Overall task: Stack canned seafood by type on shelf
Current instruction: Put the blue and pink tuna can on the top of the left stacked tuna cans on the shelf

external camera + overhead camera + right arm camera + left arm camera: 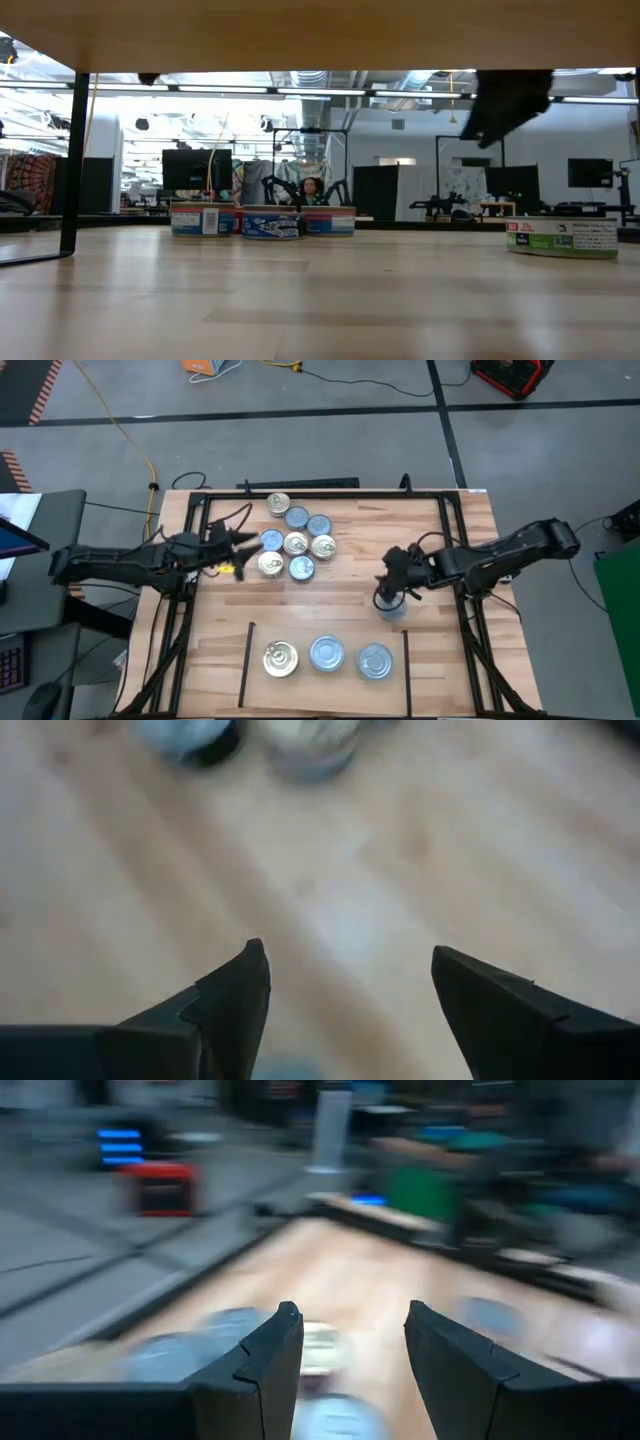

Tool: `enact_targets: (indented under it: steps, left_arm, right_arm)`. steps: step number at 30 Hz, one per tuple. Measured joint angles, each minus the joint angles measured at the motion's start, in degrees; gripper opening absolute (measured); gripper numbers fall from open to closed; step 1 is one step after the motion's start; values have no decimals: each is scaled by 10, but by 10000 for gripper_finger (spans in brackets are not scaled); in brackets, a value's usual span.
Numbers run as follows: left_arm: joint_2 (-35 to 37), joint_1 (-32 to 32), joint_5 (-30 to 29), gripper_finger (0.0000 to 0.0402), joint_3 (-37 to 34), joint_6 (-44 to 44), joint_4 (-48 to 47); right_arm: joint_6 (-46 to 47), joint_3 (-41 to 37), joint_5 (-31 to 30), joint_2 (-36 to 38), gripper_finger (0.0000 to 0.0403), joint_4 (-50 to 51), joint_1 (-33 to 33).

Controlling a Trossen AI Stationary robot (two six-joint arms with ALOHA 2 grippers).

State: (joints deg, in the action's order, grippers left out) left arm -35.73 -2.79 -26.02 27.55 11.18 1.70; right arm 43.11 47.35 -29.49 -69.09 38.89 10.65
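Table (340, 610): light wood planks inside a black frame (455, 550). Shelf (325, 635) is the near patch between two thin black lines; it holds three stacks in a row: gold tin (281, 659), blue tin (327, 654), silver tin (375, 661).

Loose cluster (297, 538) of about eight tins sits at the far side, gold and blue tops mixed, touching or just beside each other.

Left arm reaches in high from the table's left edge. Left gripper (240, 542) is high up beside the cluster, fingers spread, nothing between them.

Right gripper (392, 595) sits mid-table over a lone tin (390, 607). Fingers spread wide in the wrist view, empty; they are well above the tin, not touching it.

Step, my read: right arm leaves this tin on the table.

In the way: the shelf's right line (406, 660) and the silver stack are near the path. A person sits in the room beyond, well away.
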Motion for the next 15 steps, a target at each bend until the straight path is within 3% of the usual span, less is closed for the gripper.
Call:
enact_targets:
  steps: [2, 4, 10, 15]
  left_arm:
    - [-32, -16, -80, 167, 0, 0, 15]
    - [-67, -51, -82, 160, 0, -5, 22]
    - [-185, -207, 72, 129, 32, -18, 14]
    - [-269, -304, 163, 113, 67, -130, 21]
  right_arm:
    - [-40, -11, -41, -6, 302, -38, -9]
    - [-91, -35, -43, -6, 302, -98, -28]
    - [-205, -123, 16, -4, 302, -297, -126]
    - [-242, -156, 25, -4, 302, -379, -171]
